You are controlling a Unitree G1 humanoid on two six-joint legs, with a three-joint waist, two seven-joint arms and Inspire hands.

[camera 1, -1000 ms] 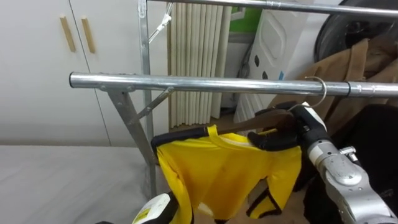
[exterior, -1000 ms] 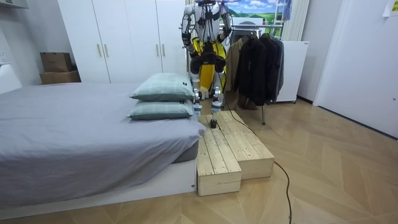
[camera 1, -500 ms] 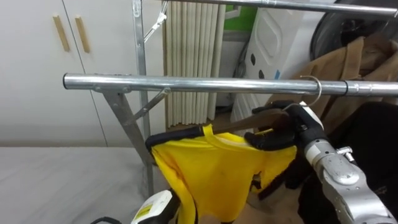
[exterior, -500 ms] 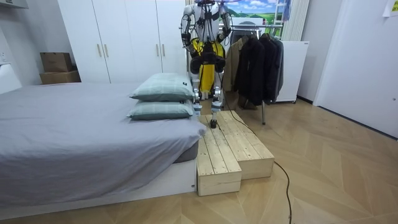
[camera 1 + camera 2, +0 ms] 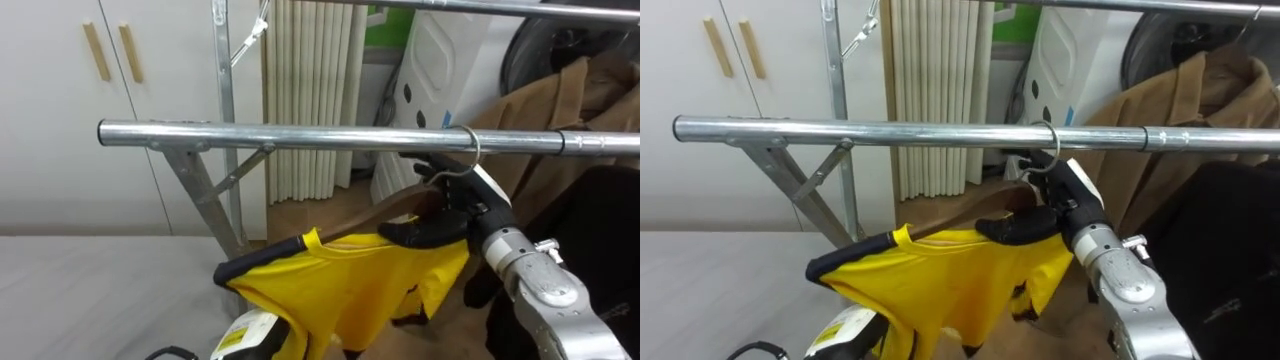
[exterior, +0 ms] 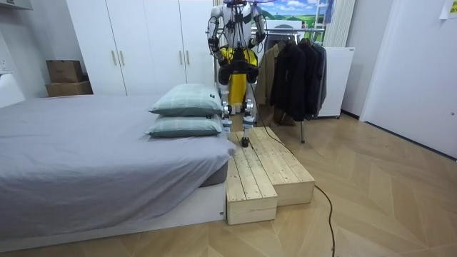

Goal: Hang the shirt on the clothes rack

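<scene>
- Right robot hand [image 5: 462, 208] is opening at the wooden hanger [image 5: 392, 207] just below its hook [image 5: 468, 150], letting go of it. A grip that close to the hook likely gave tight control of where the hook went.
- The hook sits at the steel rail [image 5: 300, 135] and appears looped over it. I can't tell whether the rail carries the weight yet.
- The yellow shirt [image 5: 340, 285] is draped on the hanger, below the rail. It slopes down toward the robot's left, so the hanger is tilted, not level.
- Left robot hand [image 5: 245, 335] is low, under the shirt's left edge. Its fingers are hidden, so I can't tell its state. It probably props the cloth so it doesn't slide off the low end.
- The spot is on a bare stretch of rail, left of the brown coat [image 5: 560, 105] and the dark garment [image 5: 610, 230], which leaves room for the shirt to hang free.
- In the room view the robot stands on the wooden platform [image 6: 264, 171] beside the bed [image 6: 86, 150], facing the rack. The step likely puts the rail within arm reach.
- Judgement: near the end. Finish the release, then draw the right hand clear of the hanger.
</scene>
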